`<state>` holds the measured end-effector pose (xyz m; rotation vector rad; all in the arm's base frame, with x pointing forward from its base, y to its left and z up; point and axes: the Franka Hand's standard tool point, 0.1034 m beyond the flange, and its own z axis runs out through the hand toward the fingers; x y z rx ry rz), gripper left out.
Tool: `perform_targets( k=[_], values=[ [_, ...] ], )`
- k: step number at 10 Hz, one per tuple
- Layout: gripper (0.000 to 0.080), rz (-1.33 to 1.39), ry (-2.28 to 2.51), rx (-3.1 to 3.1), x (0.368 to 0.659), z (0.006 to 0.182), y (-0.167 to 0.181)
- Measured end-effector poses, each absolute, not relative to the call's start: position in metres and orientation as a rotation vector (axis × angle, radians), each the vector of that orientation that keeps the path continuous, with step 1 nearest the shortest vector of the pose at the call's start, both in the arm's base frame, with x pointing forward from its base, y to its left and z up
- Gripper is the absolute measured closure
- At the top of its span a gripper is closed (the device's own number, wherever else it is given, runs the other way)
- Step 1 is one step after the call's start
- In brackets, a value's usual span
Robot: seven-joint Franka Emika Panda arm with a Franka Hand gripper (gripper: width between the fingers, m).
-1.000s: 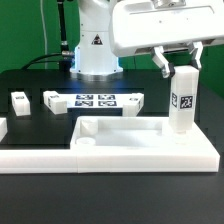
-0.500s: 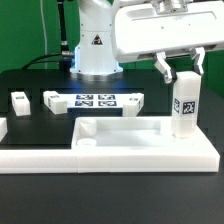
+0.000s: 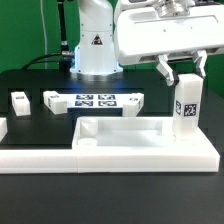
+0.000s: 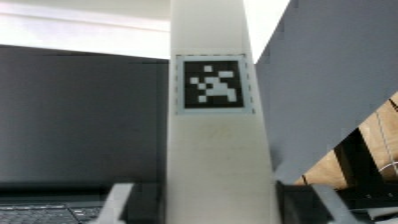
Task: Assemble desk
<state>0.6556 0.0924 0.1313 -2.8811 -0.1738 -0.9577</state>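
Note:
My gripper is shut on the top of a white square-section desk leg with a black-and-white tag. It holds the leg upright over the far right corner of the white tabletop slab, which lies with its raised rims up at the front. In the wrist view the leg fills the middle, with dark fingers pressed on both its sides. Another short white leg lies on the black table at the exterior view's left.
The marker board lies flat behind the slab. The arm's white base stands at the back. A white part pokes in at the exterior view's left edge. A long low white rail runs along the front.
The gripper and the held leg have shifted slightly toward the exterior view's right and down a little. Nothing else has moved.

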Motion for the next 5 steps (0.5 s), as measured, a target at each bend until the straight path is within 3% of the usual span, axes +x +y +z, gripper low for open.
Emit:
perform_targets(
  k=[1,3,4,5],
  values=[
    [0.051,-0.958,-0.174,-2.881,0.6556,0.1313,0.0924],
    [0.0227,-0.958,-0.174,-2.881,0.6556,0.1312,0.0924],
    [0.0227,-0.958,-0.174,-2.881,0.6556,0.1312,0.0924],
    [0.0166,-0.958,-0.174,-2.881,0.6556,0.1313,0.0924]
  ],
)
